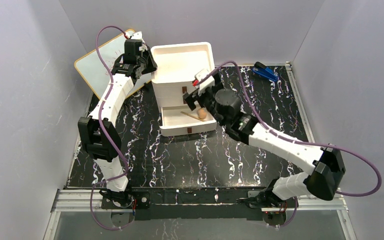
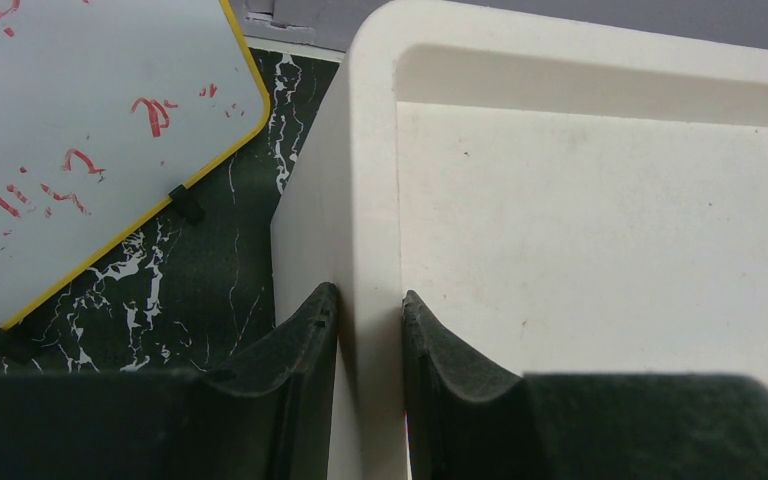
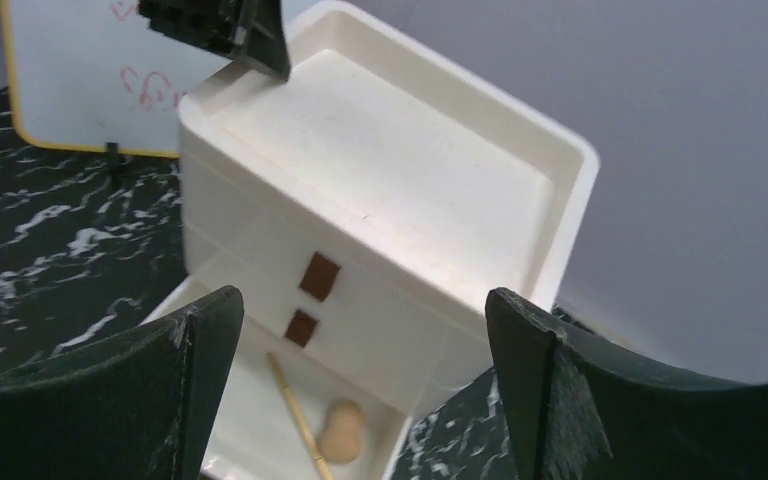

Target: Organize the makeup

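Sponge [image 3: 343, 428], yellow stick [image 3: 298, 420] in open drawer [image 1: 187, 129], stick end cropped; right claw [image 3: 362, 300] released; left claw [image 2: 370, 297] clenching box rim [image 2: 365, 150].

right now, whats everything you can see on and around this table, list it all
table: one, black with white marbling, under everything
drawer box: one, white with brown handles, far middle of the table
drawer: one, white, the bottom one, pulled open toward the arms
sponge: one, tan, egg-shaped, in the open drawer
stick: one, thin, yellow, in the open drawer beside the sponge
whiteboard: one, white with yellow edge and red marks, far left
clip: one, blue, far right of the table
left end effector: one, black, shut on the drawer box's top rim
right end effector: one, black, open, empty, above the open drawer
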